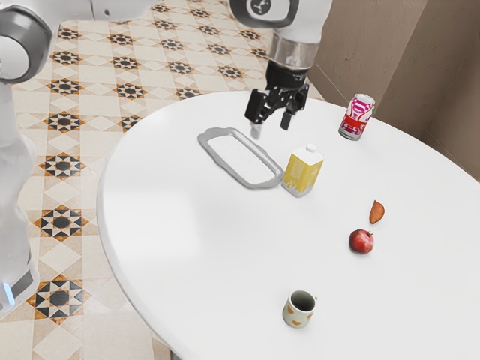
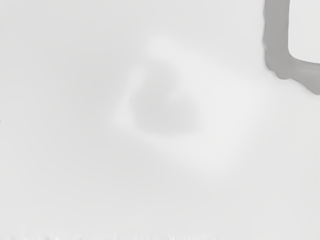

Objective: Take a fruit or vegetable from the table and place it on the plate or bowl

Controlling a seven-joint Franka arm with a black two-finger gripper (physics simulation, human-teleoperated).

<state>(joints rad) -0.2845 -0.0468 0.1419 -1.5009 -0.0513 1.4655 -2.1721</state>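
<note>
We're in what looks like a home dining corner: patterned tile floor (image 1: 112,75), plain beige walls (image 1: 405,45), and a round white table (image 1: 225,247) laid with a carton (image 1: 303,171), a can (image 1: 357,117), a mug (image 1: 299,308) and an apple (image 1: 361,241).

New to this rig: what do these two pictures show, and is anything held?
A simulated robot arm with a black two-finger gripper stands at a round white table. One picture comes from a camera beside the arm; the other from a camera on its hand, showing tabletop and a corner of the grey-rimmed plate. On the table: that plate, a yellow carton, a soda can, an apple, a small orange-brown item and a mug. The gripper hangs open above the table by the plate, holding nothing.
</note>
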